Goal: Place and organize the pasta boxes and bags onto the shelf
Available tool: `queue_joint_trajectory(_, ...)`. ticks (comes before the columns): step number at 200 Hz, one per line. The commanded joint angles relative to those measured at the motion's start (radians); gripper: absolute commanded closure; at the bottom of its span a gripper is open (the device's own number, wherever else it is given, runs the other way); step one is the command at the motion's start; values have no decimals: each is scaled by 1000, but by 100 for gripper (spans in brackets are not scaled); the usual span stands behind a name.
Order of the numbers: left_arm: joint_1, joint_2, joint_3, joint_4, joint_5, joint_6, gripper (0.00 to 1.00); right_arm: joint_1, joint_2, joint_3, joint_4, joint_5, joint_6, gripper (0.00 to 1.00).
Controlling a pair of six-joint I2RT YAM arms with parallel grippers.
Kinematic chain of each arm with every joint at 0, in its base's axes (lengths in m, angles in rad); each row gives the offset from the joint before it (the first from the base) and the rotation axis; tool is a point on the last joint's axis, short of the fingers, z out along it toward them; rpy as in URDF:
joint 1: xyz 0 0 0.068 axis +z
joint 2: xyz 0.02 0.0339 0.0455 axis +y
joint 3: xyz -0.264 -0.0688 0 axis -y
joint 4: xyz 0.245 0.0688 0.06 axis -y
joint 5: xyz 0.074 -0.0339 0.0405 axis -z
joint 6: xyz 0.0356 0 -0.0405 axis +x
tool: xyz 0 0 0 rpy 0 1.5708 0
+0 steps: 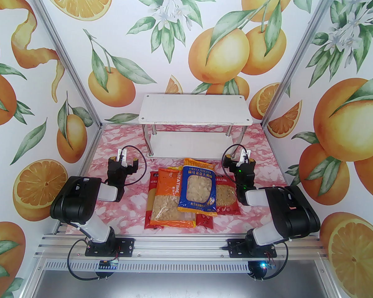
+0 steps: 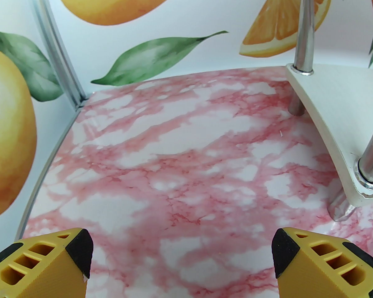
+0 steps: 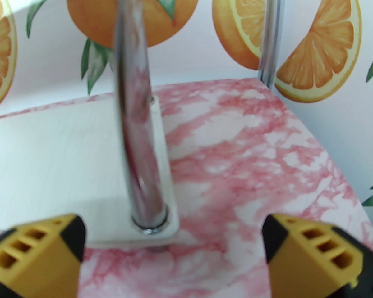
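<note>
A pink-veined marble tabletop [image 2: 174, 154] stretches ahead of the left gripper [image 2: 181, 248], whose yellow fingers stand wide apart with nothing between them. Wallpaper of oranges and green leaves [image 1: 217, 51] closes the space on three sides, joined by aluminium posts [image 1: 63, 57]. Ahead and to that gripper's right stands the two-tier white shelf [image 1: 195, 109] on the marble. The right gripper [image 3: 173, 237] is spread just as wide and holds nothing, and a chrome shelf leg [image 3: 140, 154] rises just ahead of it. Between the two grippers, back toward the bases, lies the pasta pile. A blue bag [image 1: 199, 191] is on top, with an orange bag [image 1: 163, 197] toward the left gripper and a red bag [image 1: 228, 197] toward the right.
</note>
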Motion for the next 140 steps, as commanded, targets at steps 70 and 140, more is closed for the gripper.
queue_joint_trajectory(70, 15, -18, 28, -16, 34, -8, 0, -3, 10, 4, -12, 9, -14, 0)
queue_joint_trajectory(140, 23, -24, 39, -45, 137, 11, 0, -12, 9, 5, -19, -12, -11, 0)
